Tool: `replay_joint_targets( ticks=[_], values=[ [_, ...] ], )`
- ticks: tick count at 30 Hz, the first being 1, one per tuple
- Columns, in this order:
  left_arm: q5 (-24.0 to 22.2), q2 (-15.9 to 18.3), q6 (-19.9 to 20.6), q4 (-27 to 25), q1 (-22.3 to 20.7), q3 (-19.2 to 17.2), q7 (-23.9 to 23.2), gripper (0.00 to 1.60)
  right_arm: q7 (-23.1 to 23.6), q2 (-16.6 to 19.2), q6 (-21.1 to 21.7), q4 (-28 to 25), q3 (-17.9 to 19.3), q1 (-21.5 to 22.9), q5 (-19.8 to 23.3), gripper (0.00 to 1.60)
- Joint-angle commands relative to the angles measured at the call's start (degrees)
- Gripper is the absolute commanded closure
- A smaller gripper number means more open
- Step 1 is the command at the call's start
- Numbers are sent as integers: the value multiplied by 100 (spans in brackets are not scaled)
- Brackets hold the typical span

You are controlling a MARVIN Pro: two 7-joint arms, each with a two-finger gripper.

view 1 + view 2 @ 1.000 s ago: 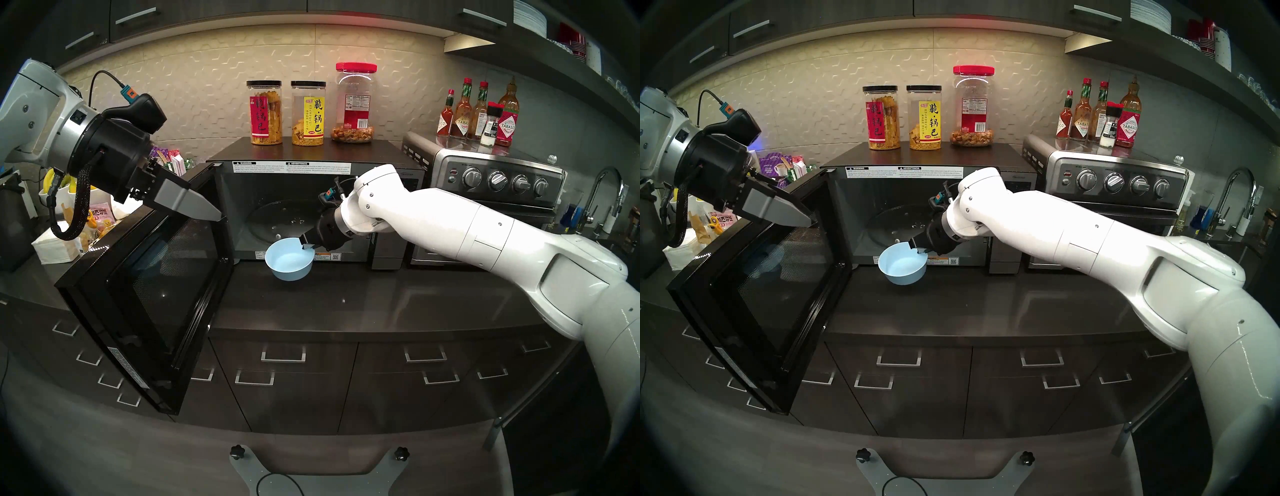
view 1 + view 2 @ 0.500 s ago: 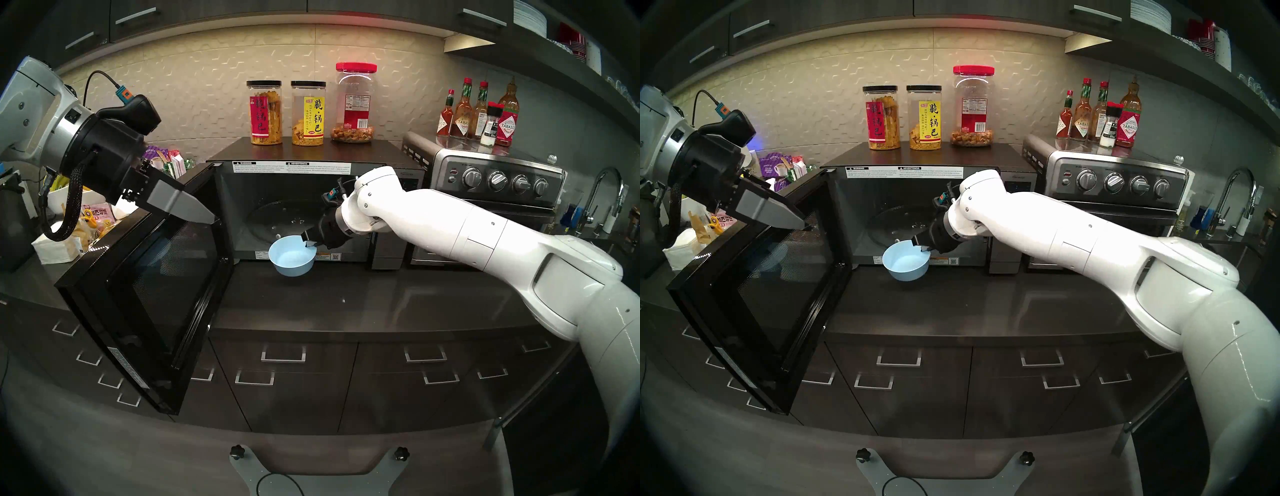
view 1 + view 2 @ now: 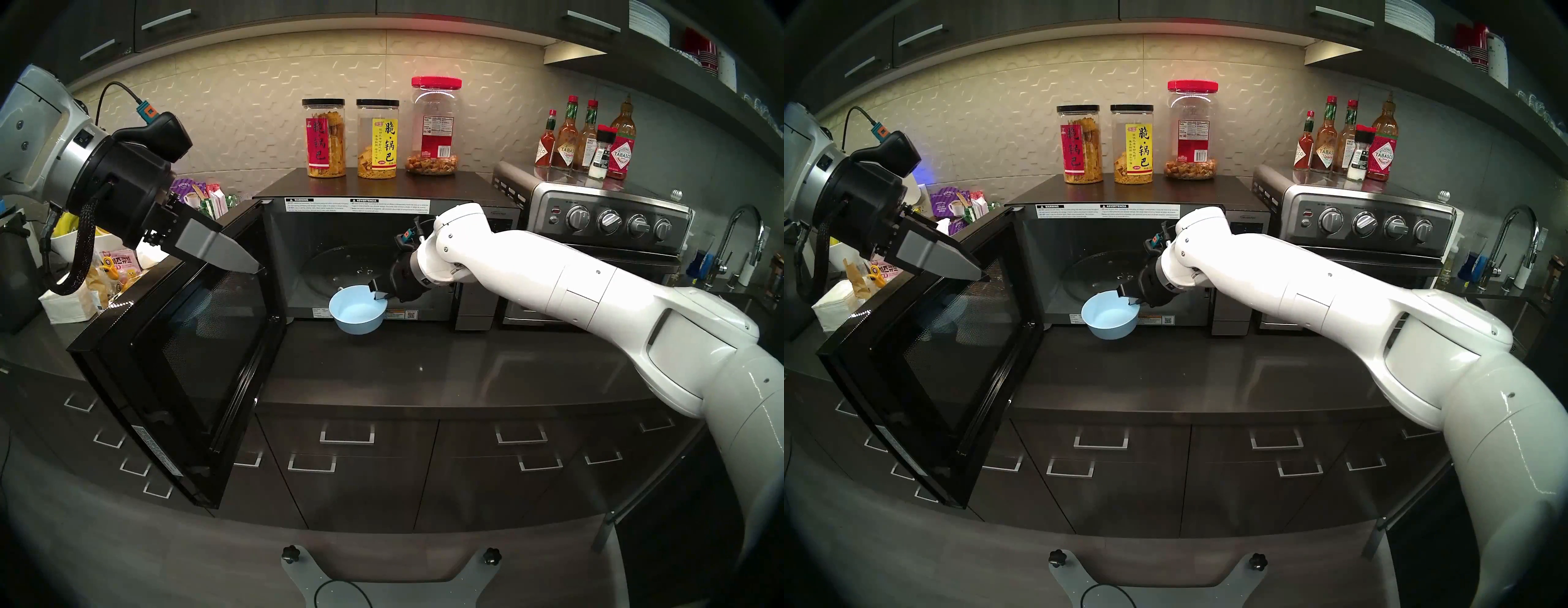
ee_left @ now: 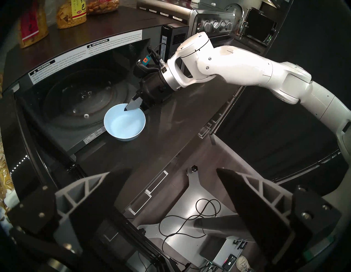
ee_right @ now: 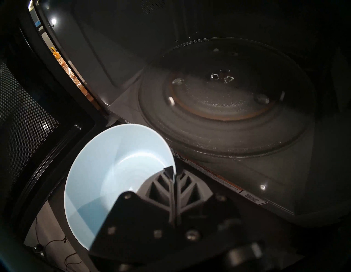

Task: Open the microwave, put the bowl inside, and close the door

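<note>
Gripping the bowl point(image 3: 358, 312) by its right rim, right gripper point(image 3: 379, 297) clamped tight, mid-frame at the microwave point(image 3: 466, 187) mouth; door point(image 3: 178, 361) swung open lower left; left gripper point(image 4: 171, 190) spread wide, empty.

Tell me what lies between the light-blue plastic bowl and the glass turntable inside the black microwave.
Only the microwave's front sill, with its label strip, separates the light-blue plastic bowl from the glass turntable. The stretch is otherwise bare, clearest in the right wrist view.
</note>
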Motion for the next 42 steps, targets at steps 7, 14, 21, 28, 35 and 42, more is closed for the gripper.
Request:
replay_joint_targets(
  ticks=[7, 14, 21, 28, 35, 42],
  values=[
    [-130, -149, -14, 5, -230, 53, -1, 0, -123, -314, -157, 408, 171, 157, 33, 160],
    [-158, -186, -14, -2, -262, 99, 1, 0, -241, -446, -269, 582, 206, 97, 80, 160],
    [-177, -219, -14, -6, -283, 135, -2, 0, -268, -559, -330, 737, 199, 83, 79, 160],
    [-191, -244, -14, -8, -296, 159, -6, 0, -397, -660, -421, 843, 217, 55, 103, 160],
    [-201, -264, -14, -10, -304, 176, -10, 0, -480, -788, -492, 1006, 233, 46, 124, 160],
    [-208, -281, -14, -11, -310, 190, -15, 0, -497, -918, -529, 1201, 224, 53, 118, 160]
  ],
)
